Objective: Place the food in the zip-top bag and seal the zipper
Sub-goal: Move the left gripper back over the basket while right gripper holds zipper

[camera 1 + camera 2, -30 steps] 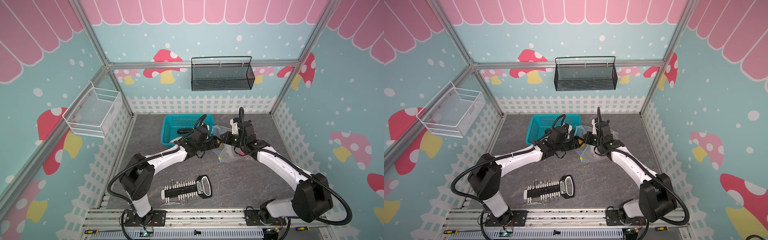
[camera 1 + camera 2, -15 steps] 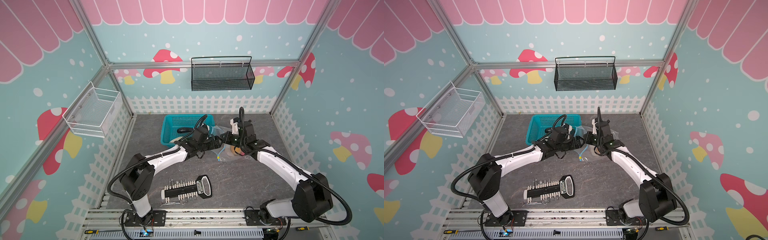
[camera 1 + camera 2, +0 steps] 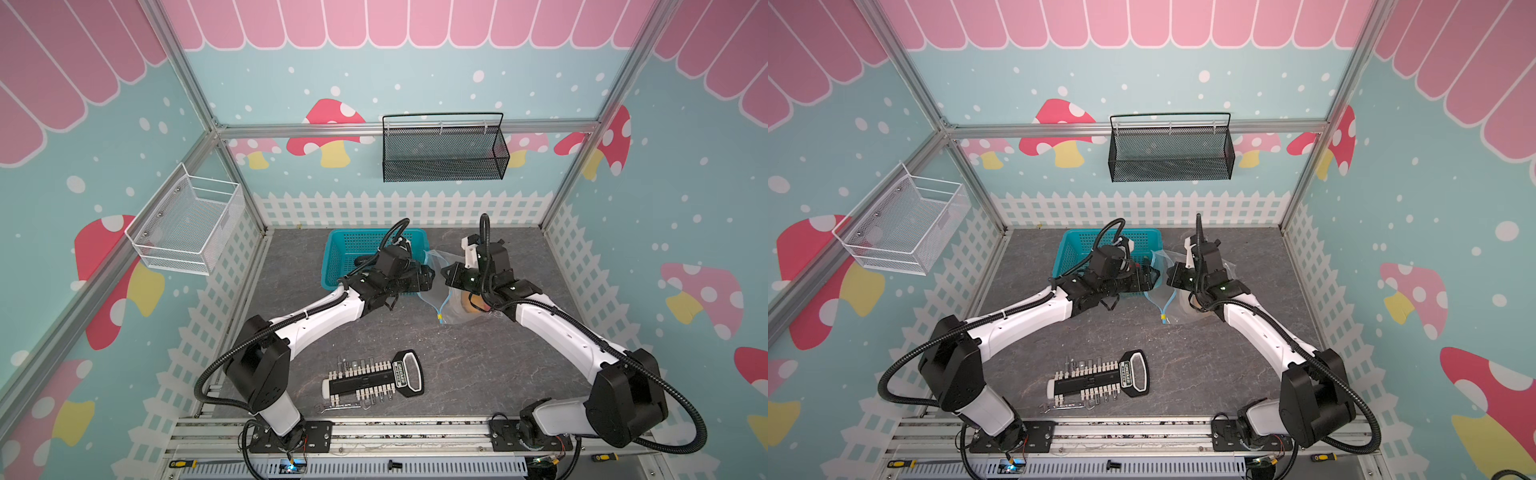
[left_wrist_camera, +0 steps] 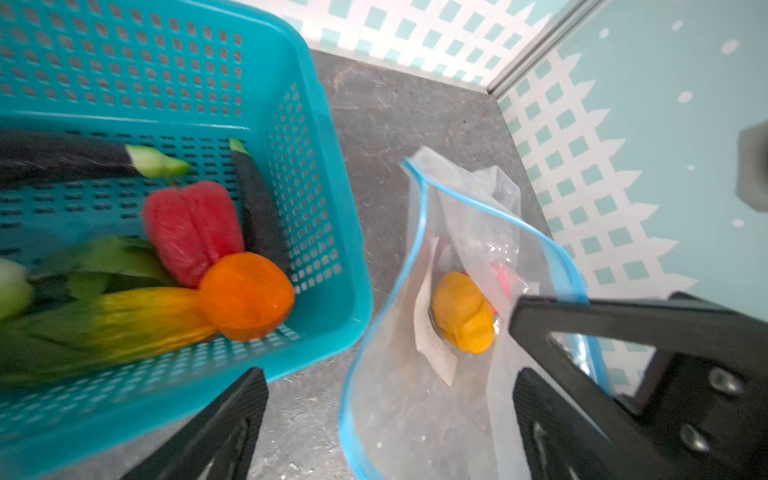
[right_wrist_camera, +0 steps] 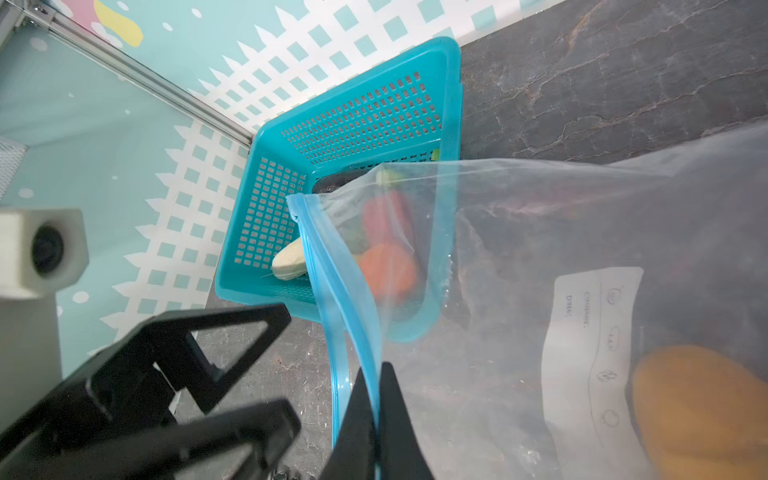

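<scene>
Bit rack (image 3: 370, 380) lies near front. Mid-table, R gripper (image 5: 376, 399) is clamped on bag (image 4: 399, 415) at zipper (image 4: 419, 216), mouth agape. L gripper (image 4: 386, 345) is wide open, empty, over mouth by basket (image 4: 340, 208). 1 yellow pc (image 4: 463, 311) is in bag. Red pepper (image 4: 191, 230) & orange pc (image 4: 245, 297) are in basket, far left.

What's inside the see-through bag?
Inside the zip-top bag lies a yellow-orange toy food piece, with something red next to it. Crinkled plastic covers most of the red thing, so what it is cannot be told.
</scene>
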Motion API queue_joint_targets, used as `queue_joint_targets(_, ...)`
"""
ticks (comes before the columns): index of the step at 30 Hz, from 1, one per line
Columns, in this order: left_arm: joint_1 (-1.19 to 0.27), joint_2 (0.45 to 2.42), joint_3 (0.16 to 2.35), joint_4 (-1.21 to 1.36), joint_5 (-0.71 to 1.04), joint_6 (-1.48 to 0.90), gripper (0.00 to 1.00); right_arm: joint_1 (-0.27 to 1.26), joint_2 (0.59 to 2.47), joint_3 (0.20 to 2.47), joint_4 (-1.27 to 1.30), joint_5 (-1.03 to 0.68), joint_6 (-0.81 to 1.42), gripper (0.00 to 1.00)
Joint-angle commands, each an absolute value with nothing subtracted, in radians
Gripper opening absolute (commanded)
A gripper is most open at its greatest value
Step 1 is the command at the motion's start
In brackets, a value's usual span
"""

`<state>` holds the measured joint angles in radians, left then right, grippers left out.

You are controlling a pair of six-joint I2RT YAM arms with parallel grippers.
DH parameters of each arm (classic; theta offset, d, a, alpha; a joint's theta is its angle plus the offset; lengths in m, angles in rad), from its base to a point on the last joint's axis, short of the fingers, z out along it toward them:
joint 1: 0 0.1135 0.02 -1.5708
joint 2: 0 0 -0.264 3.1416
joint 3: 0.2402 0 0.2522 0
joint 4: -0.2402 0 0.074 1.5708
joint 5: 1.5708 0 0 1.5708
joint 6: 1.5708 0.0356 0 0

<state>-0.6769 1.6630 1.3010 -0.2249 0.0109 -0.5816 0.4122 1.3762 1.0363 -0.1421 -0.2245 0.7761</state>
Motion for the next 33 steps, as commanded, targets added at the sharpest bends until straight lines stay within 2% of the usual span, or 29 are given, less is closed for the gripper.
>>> queue_joint_targets(1, -0.602, 1.700, 1.369, -0.361, -0.001, -0.523, 0.92, 0.411, 1.354, 1.029, -0.135, -0.219, 0.788, 0.00)
queue_joint_targets(6, -0.540, 1.796, 1.499, -0.515, 0.023, -0.516, 0.92, 0.411, 1.367, 1.034, -0.133, -0.223, 0.787, 0.00)
queue_joint_targets(13, -0.529, 1.960, 1.701, -0.699, 0.042, -0.479, 0.94, 0.411, 1.371, 1.029, -0.131, -0.217, 0.778, 0.00)
queue_joint_targets(25, -0.502, 2.073, 1.816, -0.818, 0.219, -0.323, 0.83, 0.408, 1.351, 1.032, -0.151, -0.192, 0.754, 0.00)
queue_joint_targets(29, -0.508, 2.116, 1.883, -0.873, 0.242, -0.306, 0.88, 0.407, 1.351, 1.038, -0.152, -0.190, 0.753, 0.00)
queue_joint_targets(33, -0.516, 2.155, 1.943, -0.936, 0.197, -0.287, 0.88, 0.405, 1.348, 1.039, -0.152, -0.183, 0.750, 0.00)
